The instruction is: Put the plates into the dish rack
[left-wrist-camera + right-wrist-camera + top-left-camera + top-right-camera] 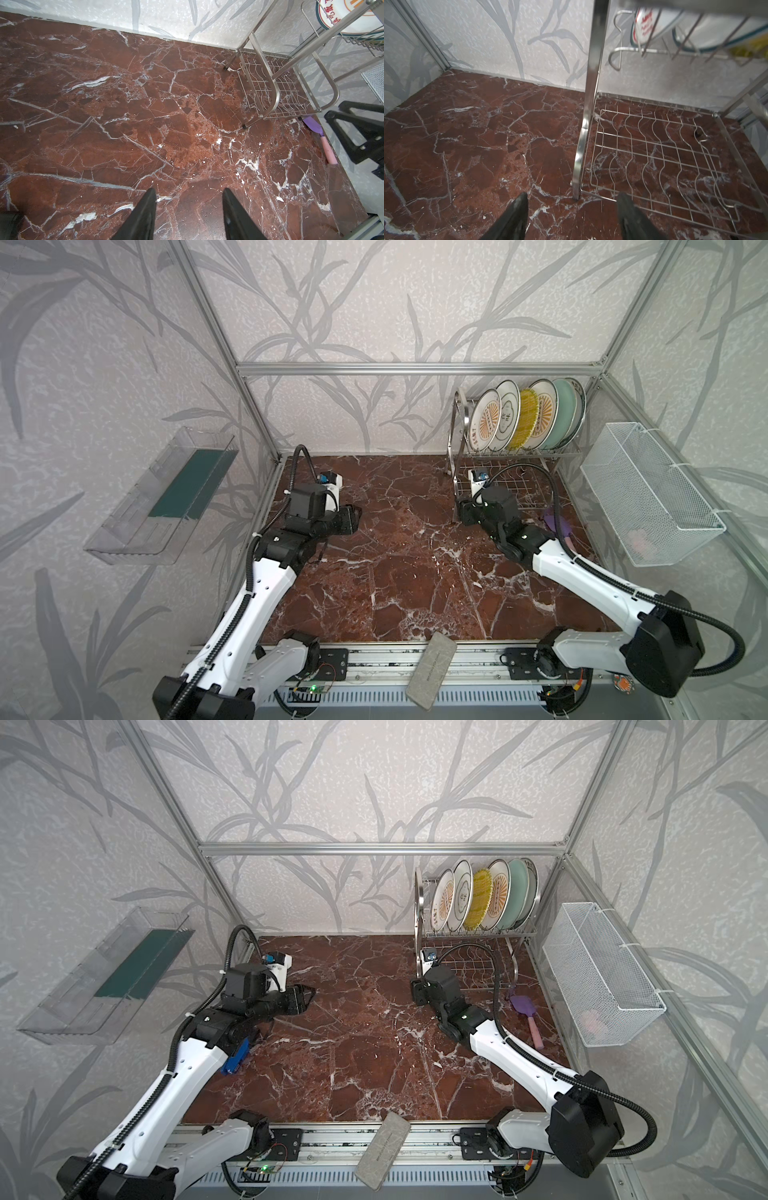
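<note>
Several plates [528, 416] [484, 896] stand upright side by side in the top tier of the dish rack [456, 414] [419, 898], at the back right of the marble table. A yellow plate [527, 418] sits in the middle of the row. The rack's lower wire tier [654, 155] [270, 89] holds nothing. My right gripper [462, 510] [415, 992] [573, 195] hangs open just before the rack's front left leg, nothing between its fingers. My left gripper [356, 520] [309, 996] [189, 191] is open over bare marble at the left, far from the rack.
A purple spatula with a pink handle [525, 1017] [321, 137] lies right of the rack's front. A white mesh basket [648, 493] hangs on the right wall and a clear tray [166, 493] on the left wall. A grey block [430, 672] rests on the front rail.
</note>
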You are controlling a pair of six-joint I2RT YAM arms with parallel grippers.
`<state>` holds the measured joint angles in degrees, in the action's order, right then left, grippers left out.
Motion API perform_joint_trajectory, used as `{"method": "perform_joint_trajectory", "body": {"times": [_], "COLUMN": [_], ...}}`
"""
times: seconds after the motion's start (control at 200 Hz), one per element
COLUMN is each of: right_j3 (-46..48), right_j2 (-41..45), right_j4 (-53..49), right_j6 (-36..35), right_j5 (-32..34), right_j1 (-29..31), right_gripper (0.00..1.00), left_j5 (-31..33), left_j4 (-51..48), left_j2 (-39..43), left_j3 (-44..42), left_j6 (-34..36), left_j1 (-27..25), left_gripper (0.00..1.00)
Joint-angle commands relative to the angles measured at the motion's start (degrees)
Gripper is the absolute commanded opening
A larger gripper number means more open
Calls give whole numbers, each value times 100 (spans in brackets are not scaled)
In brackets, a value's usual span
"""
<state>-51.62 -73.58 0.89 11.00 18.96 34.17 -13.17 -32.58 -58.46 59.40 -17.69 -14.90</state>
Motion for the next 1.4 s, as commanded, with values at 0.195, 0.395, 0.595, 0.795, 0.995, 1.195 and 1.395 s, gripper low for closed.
{"method": "perform_joint_trajectory", "body": {"times": [0.195,0.395,0.595,0.795,0.995,1.195,1.395], "right_j3": [561,759,906,1057,1389,1709,1776], "right_j2": [153,388,696,1026,1662,2096,2326], "right_j4": [69,-61,-169,-302,-228,-99,-410], "right_j6": [431,706,607,451,307,232,258], "right_j5": [536,306,454,305,189,121,-395], "right_j1": [-22,-395,-625,-900,-1255,-1607,-2068], "right_gripper": [75,99,99,99,99,99,99], "left_j5": [402,806,1027,1118,1560,2126,2246], "left_j4": [-180,-231,-129,247,585,1187,1873], "left_j2": [-95,-74,-61,-76,-63,-172,-293], "left_j3": [150,160,116,3,-104,-377,-712], "left_j6": [90,29,-40,-128,-85,-46,47], "left_j1": [13,14,22,22,22,90,327], "left_gripper": [50,99,99,99,99,99,99]}}
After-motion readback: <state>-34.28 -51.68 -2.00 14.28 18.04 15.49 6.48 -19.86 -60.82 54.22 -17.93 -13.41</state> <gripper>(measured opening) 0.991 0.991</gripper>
